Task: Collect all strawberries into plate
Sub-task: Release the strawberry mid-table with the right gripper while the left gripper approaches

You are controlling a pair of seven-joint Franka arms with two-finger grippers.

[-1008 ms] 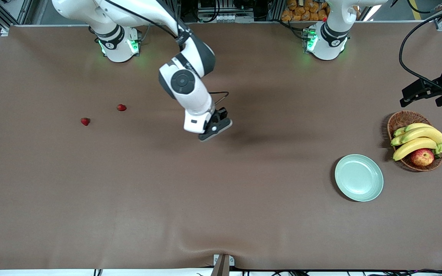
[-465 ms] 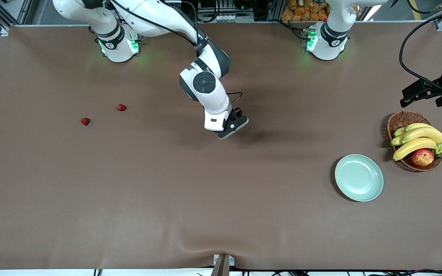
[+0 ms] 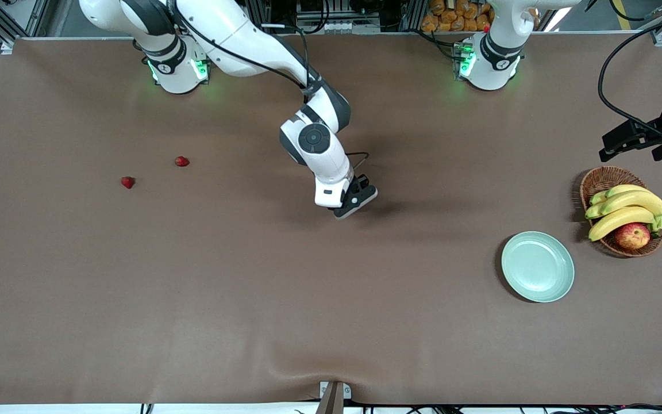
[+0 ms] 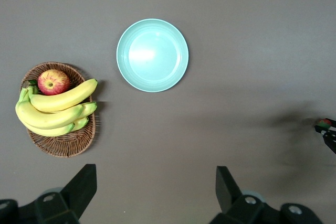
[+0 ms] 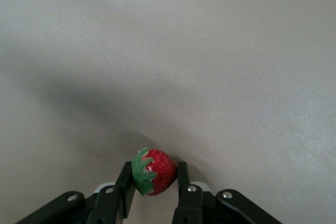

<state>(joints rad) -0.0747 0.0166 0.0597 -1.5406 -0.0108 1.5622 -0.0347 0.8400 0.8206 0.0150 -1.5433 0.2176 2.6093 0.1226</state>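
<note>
carrying: right gripper [image 5: 154,192] low over the bare middle of the table [image 3: 250,287], clamped on a strawberry.
held strawberry [image 5: 154,172]: pinched between the two black fingers [image 5: 125,187], red body and green cap sticking out past the fingertips; hidden under the wrist in the front view, glimpsed as a red speck at the edge of the left wrist view [image 4: 324,124].
right arm: reaching from its base at the table's far edge out toward the centre, wrist angled down.
left gripper [image 4: 155,195]: parked high over the left arm's end of the table, above basket and plate, fingers spread wide, nothing between them; arm waiting.
loose strawberry one [image 3: 181,161]: lying on the table toward the right arm's end, well apart from the plate.
loose strawberry two [image 3: 128,182]: near the first, a little nearer to the front camera and closer to the right arm's end of the table.
plate [image 3: 538,266]: pale mint-green, lying flat toward the left arm's end, nothing in it.
basket [image 3: 601,179]: brown wicker, just beside the plate, slightly farther from the front camera and closer to the table's end.
bananas [image 3: 624,208]: yellow bunch lying across the basket.
apple [image 3: 632,235]: red-yellow, tucked in the basket against the bananas, on the side nearer to the front camera.
count: one berry gripped, two on the table, none on the plate.
</note>
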